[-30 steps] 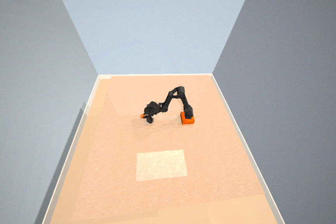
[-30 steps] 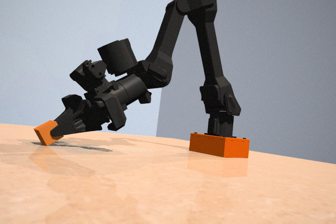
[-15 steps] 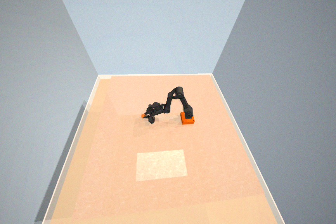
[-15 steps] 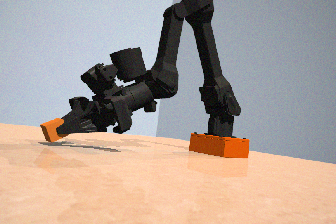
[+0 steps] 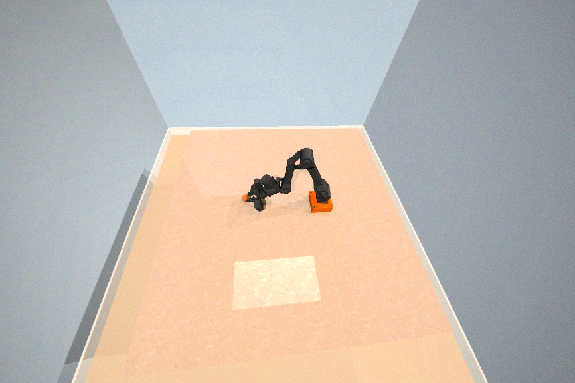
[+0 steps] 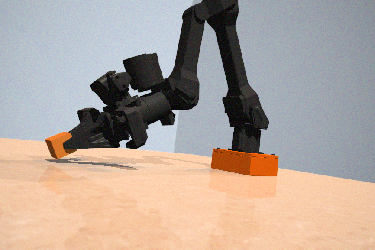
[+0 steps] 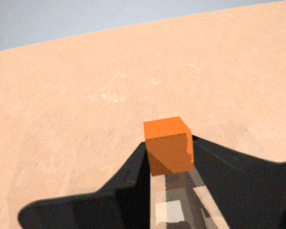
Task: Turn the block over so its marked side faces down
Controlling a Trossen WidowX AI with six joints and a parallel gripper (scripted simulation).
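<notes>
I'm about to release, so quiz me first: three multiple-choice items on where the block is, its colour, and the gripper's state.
1. Where is the block?
A. On the arm's base
B. At the gripper's fingertips, low over the table
C. Lying apart from the gripper

2. What colour is the block?
A. Orange
B. Green
C. White

3. What is the gripper doing?
A. Open, holding nothing
B. Shut on nothing
C. Shut on the block

Answers: 1 B, the exterior view shows it tilted between the fingertips just above the table; 2 A, orange in every view, like the base; 3 C, both fingers flank the block in the wrist view.
</notes>
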